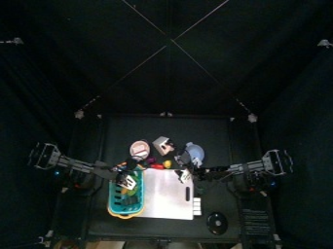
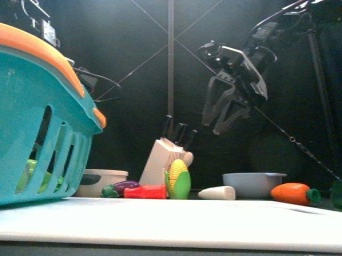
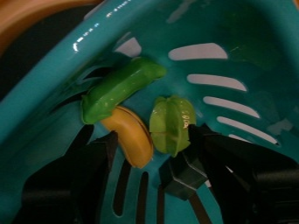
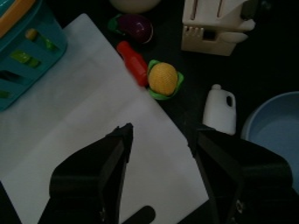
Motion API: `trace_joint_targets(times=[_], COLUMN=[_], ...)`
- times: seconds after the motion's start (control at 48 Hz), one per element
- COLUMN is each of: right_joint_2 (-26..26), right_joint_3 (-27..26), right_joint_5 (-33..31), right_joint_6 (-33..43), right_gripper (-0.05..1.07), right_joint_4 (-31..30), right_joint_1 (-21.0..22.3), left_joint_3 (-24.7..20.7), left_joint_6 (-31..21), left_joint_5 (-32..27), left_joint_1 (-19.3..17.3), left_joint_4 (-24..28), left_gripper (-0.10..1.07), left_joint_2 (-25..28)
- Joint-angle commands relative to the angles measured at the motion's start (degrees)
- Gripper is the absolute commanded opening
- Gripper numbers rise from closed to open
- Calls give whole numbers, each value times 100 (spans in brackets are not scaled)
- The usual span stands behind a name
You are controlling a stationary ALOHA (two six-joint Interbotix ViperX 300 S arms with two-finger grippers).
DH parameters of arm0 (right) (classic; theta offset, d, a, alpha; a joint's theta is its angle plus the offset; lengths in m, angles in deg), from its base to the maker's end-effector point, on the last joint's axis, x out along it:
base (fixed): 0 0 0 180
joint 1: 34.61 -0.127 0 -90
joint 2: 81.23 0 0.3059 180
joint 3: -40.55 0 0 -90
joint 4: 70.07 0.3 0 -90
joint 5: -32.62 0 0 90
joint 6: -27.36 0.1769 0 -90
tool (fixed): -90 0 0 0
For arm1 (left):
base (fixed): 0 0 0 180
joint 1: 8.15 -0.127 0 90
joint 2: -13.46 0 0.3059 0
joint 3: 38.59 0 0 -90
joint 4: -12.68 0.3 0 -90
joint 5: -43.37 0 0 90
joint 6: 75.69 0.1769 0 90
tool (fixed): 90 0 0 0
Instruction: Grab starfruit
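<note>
The starfruit (image 3: 172, 123) is yellow-green and lies inside the teal basket (image 3: 251, 52), next to an orange banana-shaped piece (image 3: 131, 140) and a long green vegetable (image 3: 122, 86). My left gripper (image 3: 176, 171) reaches down into the basket (image 1: 125, 197) with its jaws open, its tips just by the starfruit's near end. My right gripper (image 4: 163, 144) is open and empty, hovering above the white cutting board (image 4: 82, 114). It hangs high in the front view (image 2: 221, 100).
Beyond the board lie a red bottle (image 4: 135, 59), a corn cob (image 4: 163, 79), a white bottle (image 4: 219, 109), a grey-blue bowl (image 4: 274, 131) and a knife block (image 4: 216, 22). The basket (image 2: 40, 120) stands at the board's left edge.
</note>
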Motion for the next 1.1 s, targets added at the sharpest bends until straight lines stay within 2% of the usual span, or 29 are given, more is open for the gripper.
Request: trace_joint_targets(times=[0.0,0.188,0.75,1.083], right_joint_2=[70,62,-26,-62], right_joint_3=[-114,-123,-141,-141], right_joint_5=[18,18,141,149], right_joint_6=[0,9,0,0], right_gripper=[86,86,86,86], right_joint_4=[-9,-26,-35,-35], right_joint_1=[53,105,167,176], left_joint_3=[-97,-97,-26,-18], left_joint_6=[-26,-18,9,18], left_joint_5=[211,519,527,888], left_joint_1=[35,220,272,272], left_joint_4=[79,299,176,114], left_gripper=[101,101,101,101], left_joint_2=[9,123,668,949])
